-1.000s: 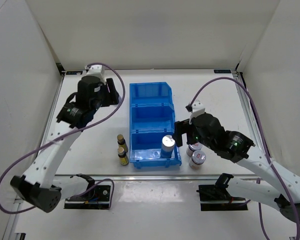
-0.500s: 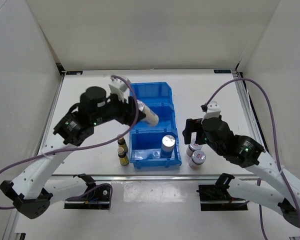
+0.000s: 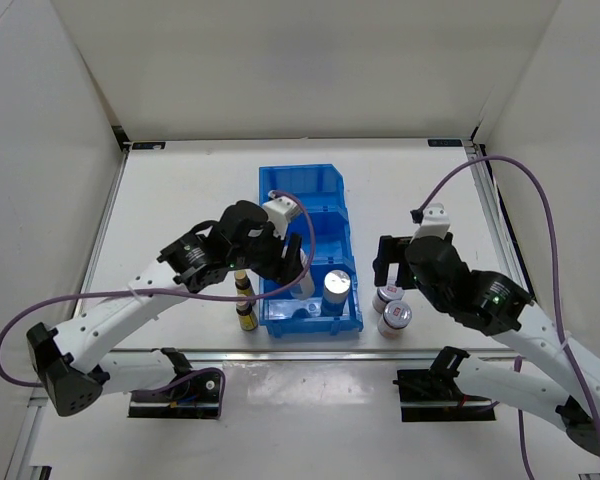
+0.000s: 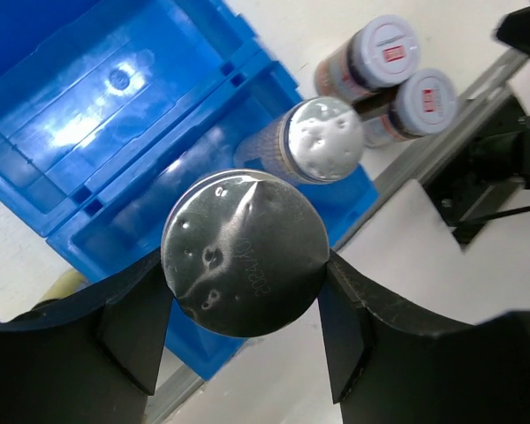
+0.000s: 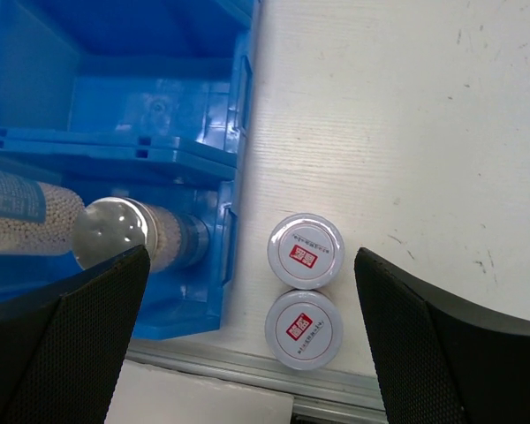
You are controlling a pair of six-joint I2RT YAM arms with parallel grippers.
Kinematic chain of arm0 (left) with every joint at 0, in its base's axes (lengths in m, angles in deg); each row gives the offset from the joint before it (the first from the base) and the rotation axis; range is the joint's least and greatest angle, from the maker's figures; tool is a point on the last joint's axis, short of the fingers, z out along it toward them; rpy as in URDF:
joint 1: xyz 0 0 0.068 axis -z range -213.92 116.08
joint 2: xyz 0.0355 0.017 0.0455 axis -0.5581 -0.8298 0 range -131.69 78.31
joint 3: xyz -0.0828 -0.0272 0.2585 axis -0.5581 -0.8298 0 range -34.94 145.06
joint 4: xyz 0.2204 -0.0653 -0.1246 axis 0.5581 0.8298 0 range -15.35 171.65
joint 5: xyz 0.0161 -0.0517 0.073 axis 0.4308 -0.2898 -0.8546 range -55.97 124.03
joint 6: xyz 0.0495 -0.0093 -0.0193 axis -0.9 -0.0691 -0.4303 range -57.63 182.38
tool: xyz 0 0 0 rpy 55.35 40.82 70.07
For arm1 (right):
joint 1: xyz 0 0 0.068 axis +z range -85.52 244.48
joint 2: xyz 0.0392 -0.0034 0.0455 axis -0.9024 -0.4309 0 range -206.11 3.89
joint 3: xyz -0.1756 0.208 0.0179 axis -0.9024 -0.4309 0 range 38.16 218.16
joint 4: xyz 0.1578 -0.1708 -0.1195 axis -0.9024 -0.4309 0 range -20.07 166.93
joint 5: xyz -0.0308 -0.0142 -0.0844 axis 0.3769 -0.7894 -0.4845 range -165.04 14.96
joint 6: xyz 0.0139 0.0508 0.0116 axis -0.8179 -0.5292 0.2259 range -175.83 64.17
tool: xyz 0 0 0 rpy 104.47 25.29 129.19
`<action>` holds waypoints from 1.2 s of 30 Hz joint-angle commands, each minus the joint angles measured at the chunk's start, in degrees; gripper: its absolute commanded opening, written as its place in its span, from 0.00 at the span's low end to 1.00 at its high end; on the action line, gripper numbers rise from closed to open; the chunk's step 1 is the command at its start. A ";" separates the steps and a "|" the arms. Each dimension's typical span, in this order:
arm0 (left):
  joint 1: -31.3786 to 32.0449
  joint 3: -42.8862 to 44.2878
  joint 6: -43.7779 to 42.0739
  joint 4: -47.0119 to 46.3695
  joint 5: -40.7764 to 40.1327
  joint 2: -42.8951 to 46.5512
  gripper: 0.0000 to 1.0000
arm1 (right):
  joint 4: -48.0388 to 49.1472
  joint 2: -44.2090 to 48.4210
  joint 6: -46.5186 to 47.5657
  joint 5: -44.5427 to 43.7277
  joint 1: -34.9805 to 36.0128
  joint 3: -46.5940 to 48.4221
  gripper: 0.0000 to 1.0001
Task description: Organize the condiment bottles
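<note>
Top view: left gripper [image 3: 298, 268] has just swung in from the upper left and hangs its silver-topped cylinder [image 3: 302, 285] over the bottom compartment of the blue bin [image 3: 300, 180], beside the second cylinder [image 3: 336, 288], so that pair looks nearly sorted. Left wrist: fingers [image 4: 128, 327] clamped on it, cap facing the lens, long axis clearly tilted. Right wrist: right gripper [image 5: 247, 265] spread wide, empty, over the white jars [image 5: 306, 252].

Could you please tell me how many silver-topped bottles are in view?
2 silver-topped bottles: one stands in the blue bin's nearest compartment; the left gripper holds the other beside it.
</note>
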 commanded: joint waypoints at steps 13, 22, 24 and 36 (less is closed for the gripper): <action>1.59 -3.23 -0.47 -4.10 -6.84 -5.71 0.15 | -6.62 -13.13 -4.82 1.53 -5.30 3.94 1.00; 2.20 -3.23 -0.47 -4.10 -5.34 -6.43 0.58 | -0.28 -17.18 -0.42 17.63 -16.30 -2.12 1.00; 2.20 -3.23 -0.47 -4.10 -5.34 -6.43 0.75 | 0.33 -17.89 0.11 19.46 -17.52 -2.65 1.00; 2.20 -2.63 -1.00 -4.10 -4.02 -5.64 0.95 | 1.91 -23.52 -0.50 21.85 -18.05 -5.90 1.00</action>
